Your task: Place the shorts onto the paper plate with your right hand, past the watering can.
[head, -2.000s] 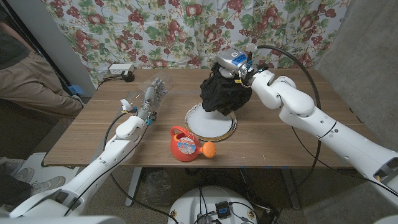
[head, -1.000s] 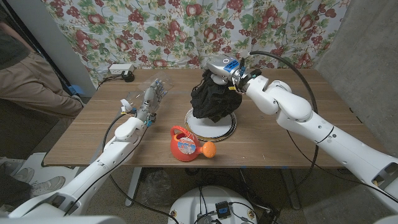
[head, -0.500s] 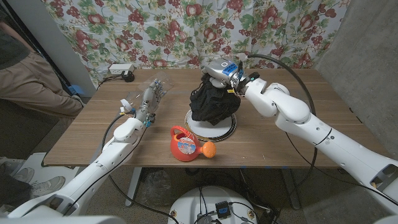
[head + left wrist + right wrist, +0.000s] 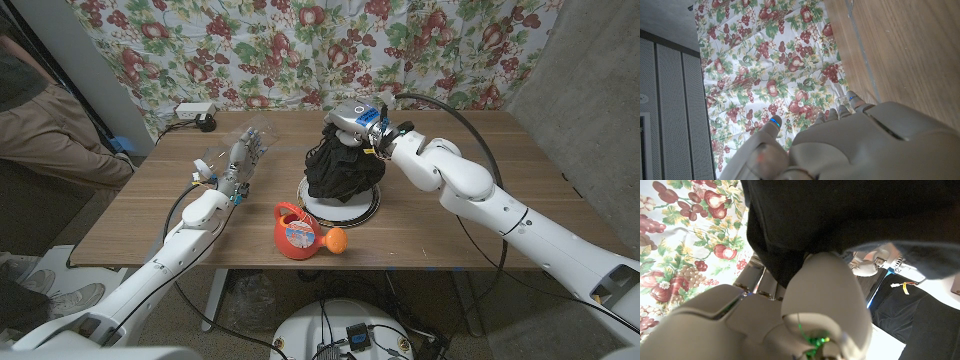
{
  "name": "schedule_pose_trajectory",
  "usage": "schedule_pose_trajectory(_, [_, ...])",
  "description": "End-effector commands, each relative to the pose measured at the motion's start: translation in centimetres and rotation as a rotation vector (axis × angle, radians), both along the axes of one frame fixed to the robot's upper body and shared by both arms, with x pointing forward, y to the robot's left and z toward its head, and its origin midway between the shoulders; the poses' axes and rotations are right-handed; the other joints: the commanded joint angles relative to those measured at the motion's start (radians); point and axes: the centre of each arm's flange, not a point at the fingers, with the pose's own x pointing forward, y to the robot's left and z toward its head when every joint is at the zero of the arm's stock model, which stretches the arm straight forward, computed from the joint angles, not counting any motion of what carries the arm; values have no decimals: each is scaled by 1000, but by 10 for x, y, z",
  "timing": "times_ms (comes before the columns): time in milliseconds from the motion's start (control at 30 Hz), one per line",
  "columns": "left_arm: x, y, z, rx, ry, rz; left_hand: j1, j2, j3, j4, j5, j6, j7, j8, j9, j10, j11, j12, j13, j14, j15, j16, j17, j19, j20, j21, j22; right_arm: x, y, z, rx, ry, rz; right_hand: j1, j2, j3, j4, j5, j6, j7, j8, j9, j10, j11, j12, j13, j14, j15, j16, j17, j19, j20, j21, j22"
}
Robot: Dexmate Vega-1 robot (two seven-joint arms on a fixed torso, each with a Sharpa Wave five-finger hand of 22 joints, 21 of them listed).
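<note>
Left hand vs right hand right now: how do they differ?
The right hand grips the black shorts from above; the left hand holds nothing. The right hand sits raised over the paper plate; the left hand is raised over the table on the robot's left side, well apart from the plate. The left hand's fingers are spread; the right hand's are closed into the cloth. Both are grey.

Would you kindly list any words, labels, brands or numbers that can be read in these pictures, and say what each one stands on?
No text can be read.
Watering can: a round blue and white label on its side, too small and blurred to read.
Right hand: a blue patch on the wrist unit, no letters legible.
Shorts, paper plate: no print visible.
</note>
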Motion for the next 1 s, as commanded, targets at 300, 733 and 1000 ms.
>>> schedule_pose_trajectory(300, [4, 1, 0, 3, 10, -1, 5, 107, 8, -4, 6, -8, -7, 2, 6, -36, -8, 5, 4, -52, -7, 5, 2, 1, -1, -3, 3, 13, 9, -18, 0, 16, 34, 32, 12, 8, 1, 3, -6, -30, -9, 4, -11, -22, -8, 5, 63, -165, 2, 9, -23, -142, 19, -3])
schedule_pose_trajectory(733, [7, 3, 0, -2, 12, 5, 5, 106, 9, -3, 6, -10, -9, 1, 6, -38, -10, 4, 4, -52, -7, 5, 2, 1, -2, -5, 3, 23, 17, -32, -8, 25, 56, 43, 9, 13, -6, 3, -7, -62, -12, 11, -15, -45, -10, 9, 79, -171, -2, 14, -29, -141, 40, -6])
schedule_pose_trajectory(1000, [9, 3, 0, 1, 16, 4, 5, 105, 9, -3, 6, -10, -12, 1, 6, -37, -11, 4, 4, -53, -9, 5, 2, 1, -2, -6, 3, 26, 19, -38, -15, 32, 63, 44, 7, 13, -6, 1, -6, -82, -15, 12, -13, -52, -9, 11, 87, -172, -5, 17, -32, -140, 53, -7])
